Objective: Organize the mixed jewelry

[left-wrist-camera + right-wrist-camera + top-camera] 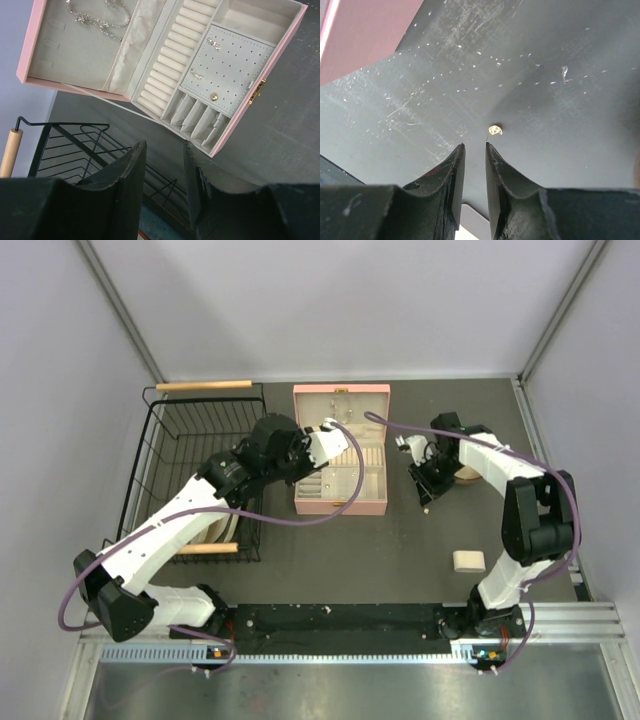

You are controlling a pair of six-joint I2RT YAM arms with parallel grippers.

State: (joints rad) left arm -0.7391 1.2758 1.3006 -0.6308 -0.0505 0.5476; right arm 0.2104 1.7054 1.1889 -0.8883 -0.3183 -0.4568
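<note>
Right wrist gives you a tiny pale-gold bead (494, 130) at one o'clock of the right gripper (474, 145), barely parted, empty; left wrist and top external show silvery chains (95, 20) in the box (30, 45) lid, left gripper (164, 145) agape.

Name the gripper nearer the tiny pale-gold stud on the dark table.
Right. The right gripper hangs just short of the tiny pale-gold stud; the left gripper is away by the open pink jewellery box.

left pincer (164, 146) parted, gripping nothing; right pincer (474, 145) narrowly parted, gripping nothing.
</note>
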